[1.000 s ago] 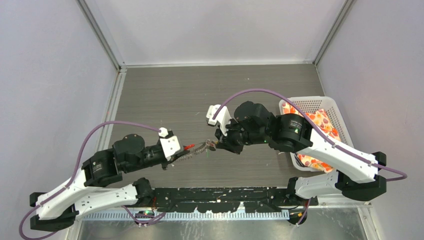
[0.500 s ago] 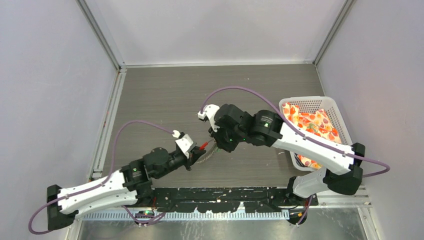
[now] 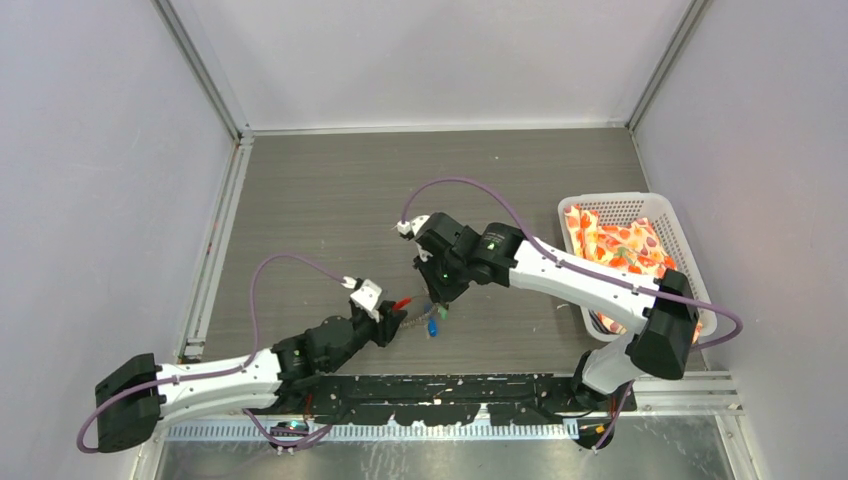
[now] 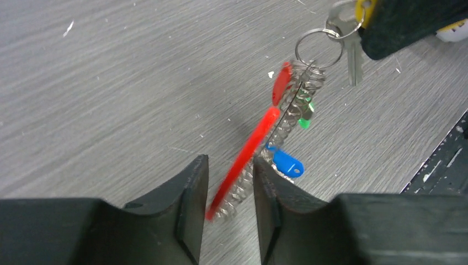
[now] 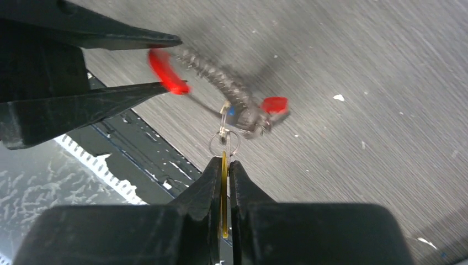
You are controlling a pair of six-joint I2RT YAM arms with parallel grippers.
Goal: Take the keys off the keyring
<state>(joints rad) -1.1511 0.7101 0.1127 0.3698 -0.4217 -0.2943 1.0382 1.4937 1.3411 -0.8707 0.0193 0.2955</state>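
**Top view.** The keyring (image 3: 413, 320) hangs just above the table (image 3: 300, 200), strung between the two hands. Its long axis runs from the left gripper (image 3: 397, 320) up and rightward to the right gripper (image 3: 437, 300). Both hands sit at its ends, and neither is farther off than the other. The blue key (image 3: 432, 326) and green key (image 3: 441, 312) dangle near the right end. Jaw gaps are too small to read here.

**Left wrist.** The jaws stand partly apart. The coil's near end and its red section (image 4: 243, 160) lie in the gap, loose rather than plainly pinched. The coil runs straight away from the fingers. A red-tagged key (image 4: 281, 83) sits at the far end, below a small split ring (image 4: 317, 47).

**Right wrist.** The fingers are closed flat on the yellow key (image 5: 223, 187). Its split ring is just ahead of the tips, and the coil slants off to the upper left.

**Judgement.** The coming pull must run along that axis, away from the coil. Only this view confirms the grip. The top and left wrist views show the remaining keys.
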